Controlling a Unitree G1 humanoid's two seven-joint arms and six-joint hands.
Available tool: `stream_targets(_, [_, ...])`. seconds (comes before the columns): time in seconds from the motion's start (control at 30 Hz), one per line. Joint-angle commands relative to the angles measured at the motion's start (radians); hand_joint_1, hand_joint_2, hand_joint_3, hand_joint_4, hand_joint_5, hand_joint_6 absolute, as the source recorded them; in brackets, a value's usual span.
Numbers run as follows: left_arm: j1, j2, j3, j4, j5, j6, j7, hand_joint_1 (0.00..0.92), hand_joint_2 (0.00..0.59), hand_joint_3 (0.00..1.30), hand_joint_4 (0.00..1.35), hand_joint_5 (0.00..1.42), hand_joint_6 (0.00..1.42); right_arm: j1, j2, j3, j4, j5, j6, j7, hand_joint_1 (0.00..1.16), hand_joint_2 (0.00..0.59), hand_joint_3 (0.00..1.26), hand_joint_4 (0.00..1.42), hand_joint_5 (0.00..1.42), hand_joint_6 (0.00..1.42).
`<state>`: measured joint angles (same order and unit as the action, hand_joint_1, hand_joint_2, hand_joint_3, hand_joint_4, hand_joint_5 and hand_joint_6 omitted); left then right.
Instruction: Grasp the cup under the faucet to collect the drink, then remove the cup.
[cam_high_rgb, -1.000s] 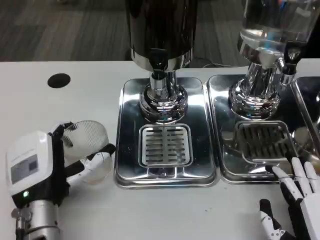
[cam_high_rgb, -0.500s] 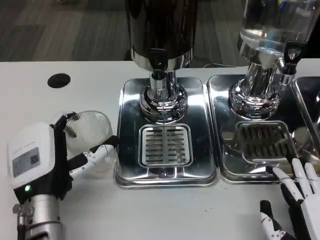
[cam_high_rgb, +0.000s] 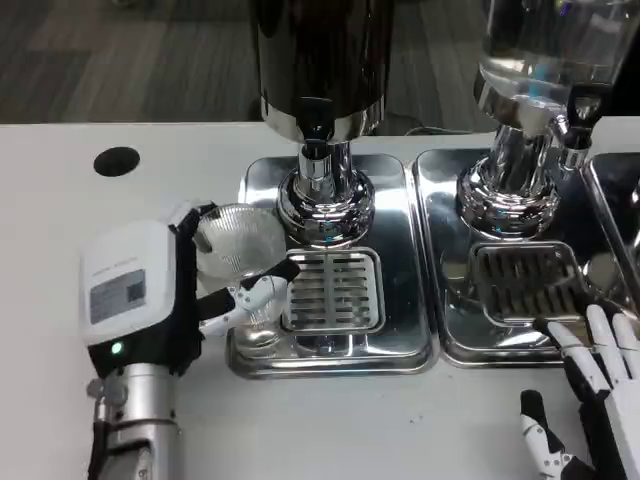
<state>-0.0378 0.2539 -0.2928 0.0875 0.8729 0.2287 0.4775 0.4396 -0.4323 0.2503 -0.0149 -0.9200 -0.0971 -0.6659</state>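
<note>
- Cup (cam_high_rgb: 238, 243) is held in the left hand (cam_high_rgb: 150, 300), with the fingers (cam_high_rgb: 250, 296) wrapped round its side.
- It is seen at the left edge of the left drip tray (cam_high_rgb: 400, 200), just above the shiny metal and a little tilted, with its open mouth turned up toward the camera.
- The faucet (cam_high_rgb: 318, 130) of the dark dispenser (cam_high_rgb: 320, 50) is up and to the right of the cup, and the slotted grate (cam_high_rgb: 332, 290) under the faucet is just beside the cup on its right.
- So the cup probably has to be moved a bit to the right and stood up straight, so that its mouth sits under the faucet.
- The left hand is much nearer to this faucet than the other hand.
- The cup is made of clear plastic with thin ribs down its side, and no drink can be seen in it.
- The right hand (cam_high_rgb: 600, 390) is seen low at the right on the white tabletop (cam_high_rgb: 60, 200), near the front of the second tray (cam_high_rgb: 440, 180); its fingers are spread apart and nothing is held in them.
- A clear dispenser (cam_high_rgb: 550, 50) stands over the second tray, well apart from the cup.
</note>
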Motion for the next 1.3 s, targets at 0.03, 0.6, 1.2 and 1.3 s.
stream_targets(0.03, [-0.066,-0.020,-0.016,0.056,0.016,0.016,0.000,0.335,0.129,0.53,0.59,0.88,1.17,0.011,-0.001,-0.014,-0.014,0.001,-0.007,-0.005,0.27,0.455,0.20,0.00,0.00,0.13])
stream_targets(0.6, [-0.206,-0.089,-0.115,0.211,0.049,0.066,0.004,0.273,0.136,0.51,0.57,0.89,1.17,-0.001,0.001,-0.033,0.003,0.022,-0.021,-0.004,0.28,0.459,0.19,0.00,0.00,0.13])
stream_targets(1.2, [-0.231,-0.094,-0.147,0.262,0.036,0.065,0.021,0.068,0.076,0.35,0.31,0.56,0.76,0.016,0.004,-0.054,0.012,0.036,-0.042,-0.011,0.24,0.460,0.19,0.00,0.00,0.13])
stream_targets(1.3, [-0.228,-0.099,-0.147,0.267,0.031,0.060,0.028,0.048,0.074,0.31,0.27,0.52,0.69,0.021,0.000,-0.059,0.009,0.038,-0.046,-0.010,0.23,0.460,0.19,0.00,0.00,0.13])
